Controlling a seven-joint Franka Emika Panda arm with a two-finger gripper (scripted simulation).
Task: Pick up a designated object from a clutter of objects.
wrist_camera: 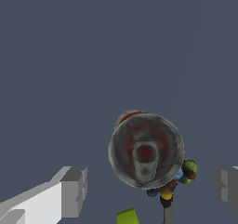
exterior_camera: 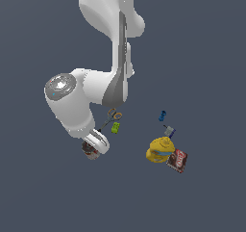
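You see the small can (wrist_camera: 145,150) upright, its grey pull-tab lid tinged red, at the wrist picture's lower right. In the exterior view it (exterior_camera: 89,149) sits lower left, apart from the clutter (exterior_camera: 163,144).

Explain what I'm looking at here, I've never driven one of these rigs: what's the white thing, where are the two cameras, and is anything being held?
The white shape is a simulated robot arm, seen in the exterior view from an off-arm camera looking down on a dark floor. The other picture comes from a camera on the wrist. The two grey blocks there are the fingers of the end effector, standing apart on either side of the small can. They do not touch it, so nothing is held.

Nearby lie orange-handled scissors and a green block. Toward the exterior view's right are a blue cylinder, a grey-purple piece, a yellow rounded object and a red box.
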